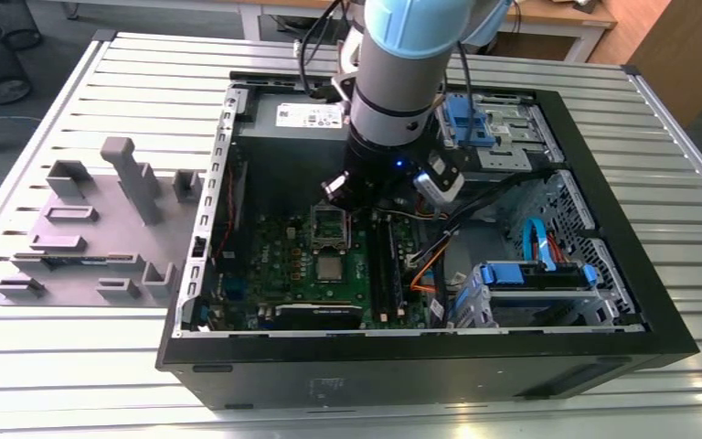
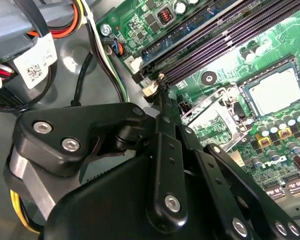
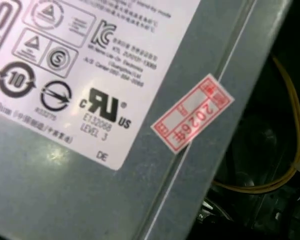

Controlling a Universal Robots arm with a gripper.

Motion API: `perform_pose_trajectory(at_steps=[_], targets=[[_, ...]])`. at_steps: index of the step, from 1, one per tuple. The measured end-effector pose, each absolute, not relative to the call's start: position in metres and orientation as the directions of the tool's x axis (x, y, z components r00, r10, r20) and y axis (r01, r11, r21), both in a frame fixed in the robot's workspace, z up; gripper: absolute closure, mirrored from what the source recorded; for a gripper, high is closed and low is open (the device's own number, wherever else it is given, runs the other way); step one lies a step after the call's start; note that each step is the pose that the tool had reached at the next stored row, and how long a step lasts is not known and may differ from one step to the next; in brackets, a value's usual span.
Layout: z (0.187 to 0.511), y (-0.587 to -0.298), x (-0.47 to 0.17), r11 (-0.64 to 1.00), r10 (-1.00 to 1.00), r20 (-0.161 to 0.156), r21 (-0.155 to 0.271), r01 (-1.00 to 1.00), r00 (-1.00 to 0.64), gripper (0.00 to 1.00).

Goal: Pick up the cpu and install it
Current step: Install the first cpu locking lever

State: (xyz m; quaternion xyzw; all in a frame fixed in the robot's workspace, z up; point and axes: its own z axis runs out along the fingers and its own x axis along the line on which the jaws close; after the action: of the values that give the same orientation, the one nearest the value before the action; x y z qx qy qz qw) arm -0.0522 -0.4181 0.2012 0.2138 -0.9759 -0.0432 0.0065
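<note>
Cpu [image 1: 330,267] [image 2: 275,90]: small pale silver square, lying flat in a dark-rimmed seat on the green board [image 1: 281,265]. Nothing covers or touches its top.
Socket frame [image 1: 330,227] [image 2: 212,117]: silver metal, swung open, just beside the cpu.
Fingers [image 2: 165,160]: black linked bars over the board near the socket frame, apart from the cpu. They are clenched, with nothing between them.
Arm [image 1: 394,82]: grey and pale blue, reaching down into the case over the socket frame.
Memory slots [image 2: 225,35]: long and dark, running alongside the cpu seat.
Computer case [image 1: 643,320]: black, side open, lying on the slatted counter [image 1: 143,82].
Fixture blocks [image 1: 95,229]: grey, on the counter at the exterior view's left of the case.
Power supply [image 3: 65,190]: grey metal with a white label. A red-and-white sticker [image 3: 192,114] sits on it and a yellow cable [image 3: 285,125] runs beside it.
</note>
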Motion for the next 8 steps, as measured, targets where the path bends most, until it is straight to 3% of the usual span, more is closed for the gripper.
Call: perform_pose_trajectory(at_steps=[8], targets=[[0.2039, -0.4187, -0.0537, 0.903, -0.421, -0.011, 0.091, -0.421, -0.907, 0.89]])
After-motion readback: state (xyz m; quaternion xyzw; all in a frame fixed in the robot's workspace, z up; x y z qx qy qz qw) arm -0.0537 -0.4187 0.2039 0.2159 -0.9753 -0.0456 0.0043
